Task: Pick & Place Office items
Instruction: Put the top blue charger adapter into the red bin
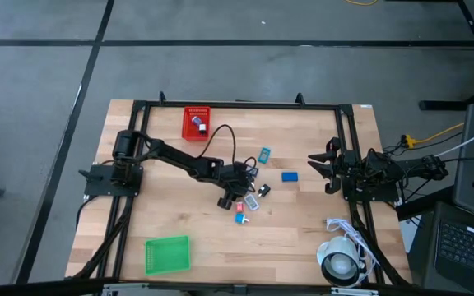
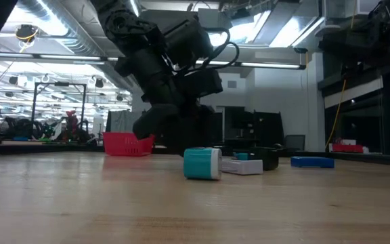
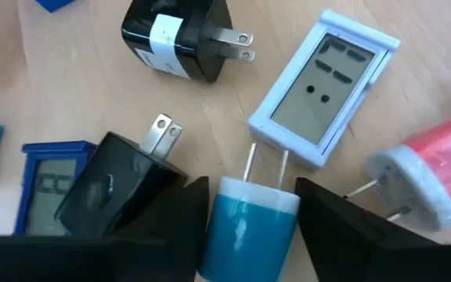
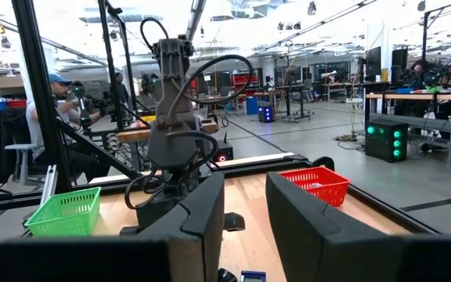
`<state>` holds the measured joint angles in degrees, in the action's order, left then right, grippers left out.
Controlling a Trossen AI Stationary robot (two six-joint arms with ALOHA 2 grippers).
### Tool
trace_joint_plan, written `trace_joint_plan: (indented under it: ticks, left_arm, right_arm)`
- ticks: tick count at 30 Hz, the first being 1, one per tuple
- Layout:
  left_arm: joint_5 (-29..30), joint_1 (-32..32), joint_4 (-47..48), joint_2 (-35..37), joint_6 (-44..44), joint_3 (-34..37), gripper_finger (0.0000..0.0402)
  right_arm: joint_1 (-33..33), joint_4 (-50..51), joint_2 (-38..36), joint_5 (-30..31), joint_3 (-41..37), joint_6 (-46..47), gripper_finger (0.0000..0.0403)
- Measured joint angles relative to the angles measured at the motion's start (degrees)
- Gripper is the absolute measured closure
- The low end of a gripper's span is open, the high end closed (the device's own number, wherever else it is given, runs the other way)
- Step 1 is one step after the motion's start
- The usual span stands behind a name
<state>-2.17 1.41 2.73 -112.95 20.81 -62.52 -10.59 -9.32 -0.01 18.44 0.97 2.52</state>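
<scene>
Several small office items lie on the wooden table's middle. My left gripper (image 1: 230,197) is open over a teal plug with a white end (image 3: 249,227), which lies on the table (image 2: 202,163). In the left wrist view its fingers stand on either side of the plug. Around it lie a pink-red plug (image 3: 437,168), a light-blue flat piece with a display (image 3: 323,86), two black plugs (image 3: 182,39) (image 3: 124,184) and a blue display piece (image 3: 49,176). A blue block (image 1: 290,175) and a teal piece (image 1: 264,154) lie farther right. My right gripper (image 1: 319,168) is open and empty at the right.
A red mesh bin (image 1: 196,122) with small pieces inside stands at the far edge. A green mesh bin (image 1: 167,253) stands near the front left. A white roll with cable (image 1: 341,261) sits at the front right. A person shows in the room behind (image 4: 57,98).
</scene>
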Motion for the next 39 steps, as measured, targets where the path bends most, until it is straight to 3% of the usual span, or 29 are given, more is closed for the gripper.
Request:
trace_joint_plan:
  ticks: [4,12,20,29,35,39]
  left_arm:
    - [0.3,-0.1,-0.1,0.0,-1.8,0.0,0.0269]
    - [5.8,-2.5,2.4,2.2,-6.6,0.4,0.0269]
    - [10.8,-7.2,3.6,14.3,-5.1,0.4,0.0269]
    - [29.7,-16.3,12.0,26.5,-7.3,0.3,0.0269]
    - [28.2,-24.0,11.2,27.4,-12.1,5.5,0.0269]
    - [26.3,-27.5,1.6,27.4,-15.4,13.8,0.0269]
  right_arm:
    - [0.0,0.0,0.0,0.0,0.0,0.0,0.0300]
    - [0.0,0.2,0.0,0.0,0.0,0.0,0.0300]
    - [0.0,0.5,0.0,-0.1,0.0,0.6,0.0300]
    - [0.0,1.0,0.0,-1.6,0.0,1.9,0.0300]
    - [0.0,1.0,0.0,-2.9,0.0,2.3,0.0300]
    - [0.0,1.3,0.0,-3.1,0.0,3.0,0.0300]
